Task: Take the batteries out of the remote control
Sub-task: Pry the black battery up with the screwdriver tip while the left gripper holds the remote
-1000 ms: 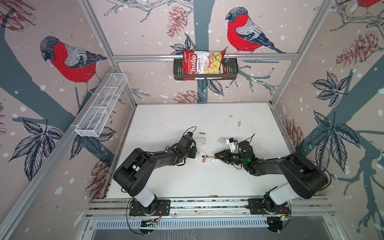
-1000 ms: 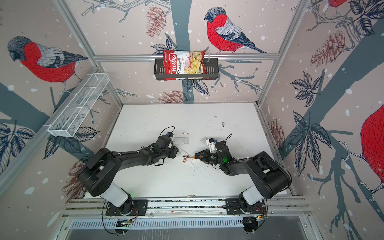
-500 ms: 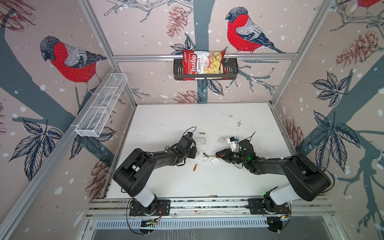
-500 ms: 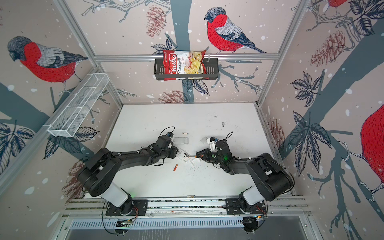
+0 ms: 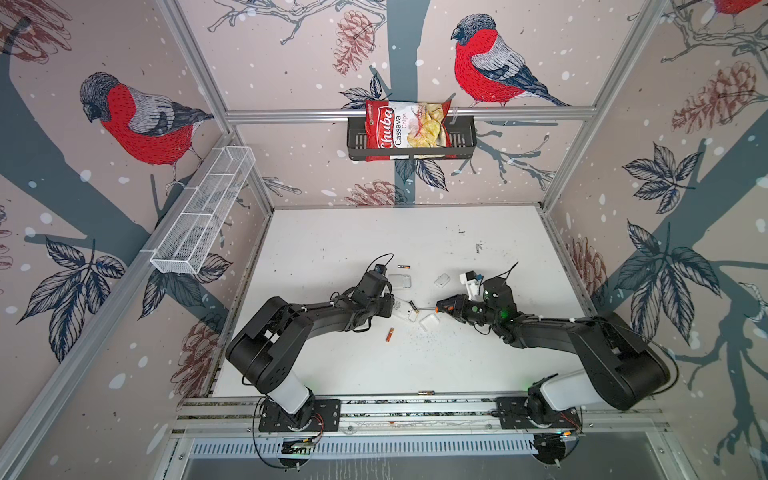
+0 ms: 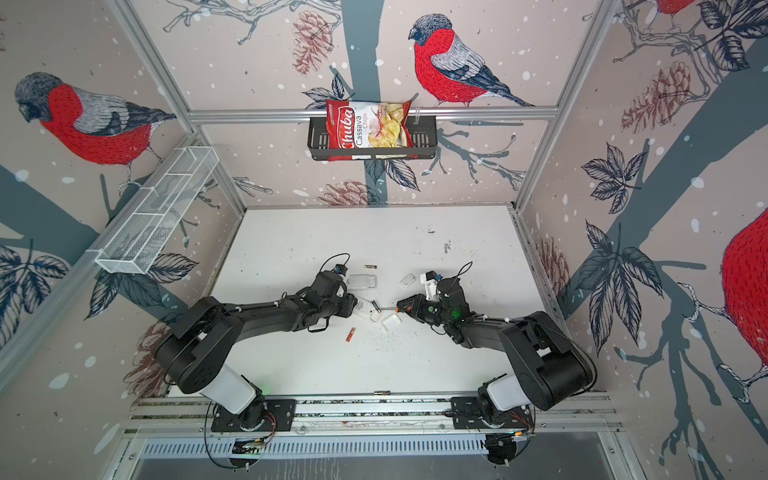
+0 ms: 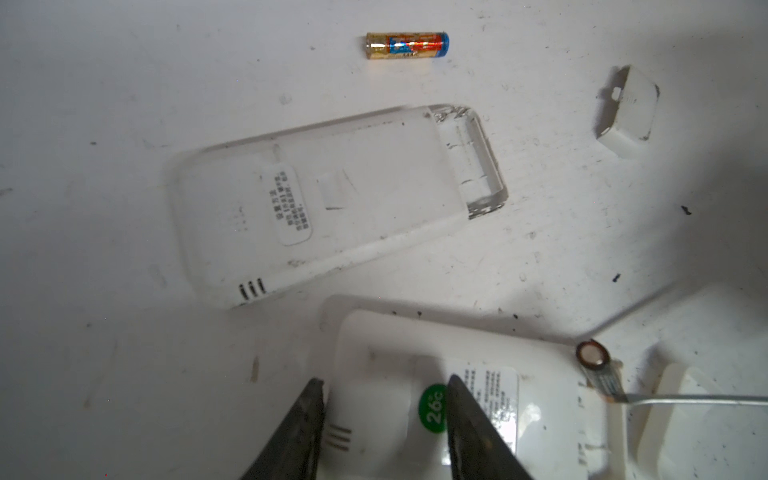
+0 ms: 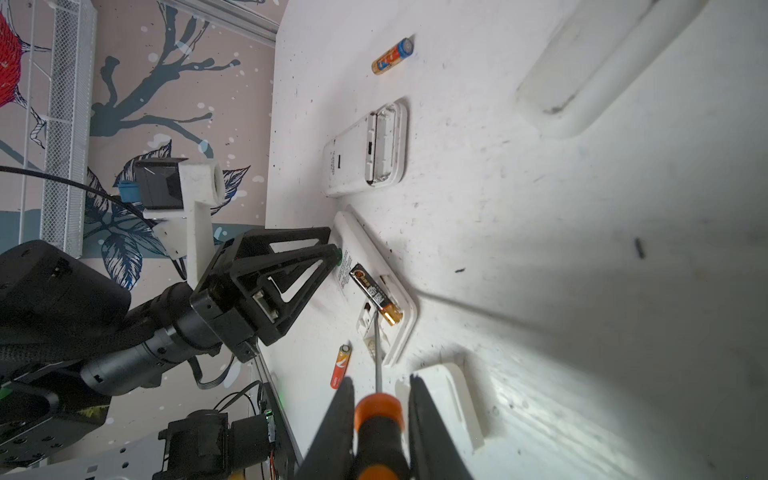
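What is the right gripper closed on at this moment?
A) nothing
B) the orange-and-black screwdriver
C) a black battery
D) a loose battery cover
B: in the right wrist view the right gripper clamps the screwdriver by its handle, with the tip at the black battery tilted up from the remote.

Two black arms (image 5: pixel 316 320), white base links (image 5: pixel 291 392), black cables (image 8: pixel 62 181), green indicator lights (image 5: pixel 503 312)
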Controlling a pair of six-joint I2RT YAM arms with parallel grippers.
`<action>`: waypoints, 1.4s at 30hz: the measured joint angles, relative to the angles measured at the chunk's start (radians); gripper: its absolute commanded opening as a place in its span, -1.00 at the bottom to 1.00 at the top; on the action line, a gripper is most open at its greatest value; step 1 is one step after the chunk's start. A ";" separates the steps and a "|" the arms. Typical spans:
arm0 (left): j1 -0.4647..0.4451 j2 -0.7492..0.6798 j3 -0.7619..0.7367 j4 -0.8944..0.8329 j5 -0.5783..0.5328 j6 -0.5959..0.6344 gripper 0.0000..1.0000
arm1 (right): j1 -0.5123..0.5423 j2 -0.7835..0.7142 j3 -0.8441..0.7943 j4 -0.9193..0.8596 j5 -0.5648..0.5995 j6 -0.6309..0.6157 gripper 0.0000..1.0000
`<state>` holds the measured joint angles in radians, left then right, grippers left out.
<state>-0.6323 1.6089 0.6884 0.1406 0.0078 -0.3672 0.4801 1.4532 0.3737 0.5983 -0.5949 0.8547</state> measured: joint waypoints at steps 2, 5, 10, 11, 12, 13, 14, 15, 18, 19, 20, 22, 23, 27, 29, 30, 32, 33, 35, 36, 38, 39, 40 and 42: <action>0.000 -0.001 0.000 -0.002 0.005 0.000 -0.06 | -0.007 -0.003 0.000 -0.005 0.001 -0.013 -1.00; 0.000 -0.002 0.000 -0.004 0.008 0.000 -0.06 | -0.011 -0.004 0.000 -0.009 0.000 -0.019 -1.00; 0.000 -0.003 0.006 -0.016 0.011 0.000 -0.06 | -0.014 -0.009 0.000 -0.017 0.001 -0.019 -1.00; 0.000 -0.003 0.006 -0.018 0.012 0.000 -0.06 | -0.013 -0.011 0.000 -0.019 0.001 -0.019 -1.00; 0.000 -0.003 0.007 -0.019 0.012 0.000 -0.06 | -0.013 -0.013 0.002 -0.024 0.002 -0.020 -1.00; 0.000 -0.003 0.008 -0.022 0.012 0.000 -0.06 | -0.009 -0.017 0.004 -0.031 0.004 -0.020 -1.00; 0.000 -0.003 0.009 -0.024 0.012 0.000 -0.06 | -0.006 -0.021 0.010 -0.037 0.010 -0.023 -1.00; 0.000 -0.003 0.010 -0.026 0.012 0.000 -0.06 | -0.002 -0.023 0.014 -0.040 0.015 -0.025 -1.00; 0.000 -0.003 0.011 -0.030 0.013 0.000 -0.06 | 0.009 -0.031 0.024 -0.045 0.015 -0.042 -1.00; 0.000 -0.003 0.011 -0.031 0.013 0.000 -0.06 | 0.012 -0.034 0.025 -0.047 0.015 -0.045 -1.00; 0.000 -0.003 0.012 -0.031 0.013 0.000 -0.06 | 0.015 -0.035 0.025 -0.048 0.015 -0.047 -1.00; 0.000 -0.003 0.012 -0.032 0.013 0.000 -0.06 | 0.022 -0.035 0.025 -0.052 0.017 -0.048 -1.00; 0.000 -0.003 0.013 -0.034 0.013 0.001 -0.06 | 0.025 -0.033 0.026 -0.053 0.017 -0.049 -1.00; 0.000 -0.003 0.015 -0.037 0.014 0.001 -0.06 | 0.030 -0.007 0.034 -0.051 0.017 -0.051 -1.00; 0.000 -0.003 0.016 -0.039 0.014 0.001 -0.06 | 0.031 0.013 0.042 -0.043 0.017 -0.050 -1.00; 0.000 -0.003 0.016 -0.039 0.014 0.001 -0.06 | 0.032 0.023 0.047 -0.036 0.017 -0.047 -1.00; 0.000 -0.003 0.016 -0.039 0.014 0.001 -0.06 | 0.032 0.043 0.058 -0.027 0.017 -0.044 -1.00; 0.000 -0.003 0.016 -0.039 0.014 0.001 -0.06 | 0.032 0.049 0.061 -0.023 0.018 -0.044 -1.00; 0.000 -0.004 0.015 -0.039 0.014 0.001 -0.06 | 0.031 0.058 0.066 -0.023 0.018 -0.043 -1.00; 0.000 -0.005 0.015 -0.040 0.015 0.001 -0.06 | 0.030 0.059 0.066 -0.023 0.018 -0.043 -1.00; 0.000 -0.006 0.013 -0.040 0.015 0.001 -0.06 | 0.026 0.058 0.065 -0.023 0.019 -0.044 -1.00; -0.001 -0.007 0.012 -0.040 0.015 0.001 -0.06 | 0.023 0.056 0.063 -0.024 0.021 -0.044 -1.00; -0.001 -0.008 0.011 -0.040 0.015 0.001 -0.06 | 0.019 0.050 0.058 -0.025 0.033 -0.044 -1.00; -0.001 -0.008 0.009 -0.040 0.015 0.000 -0.06 | 0.016 0.030 0.053 -0.033 0.042 -0.045 -1.00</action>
<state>-0.6334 1.6005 0.6975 0.1005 0.0231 -0.3668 0.4965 1.4830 0.4267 0.5655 -0.5529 0.8101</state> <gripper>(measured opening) 0.470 0.232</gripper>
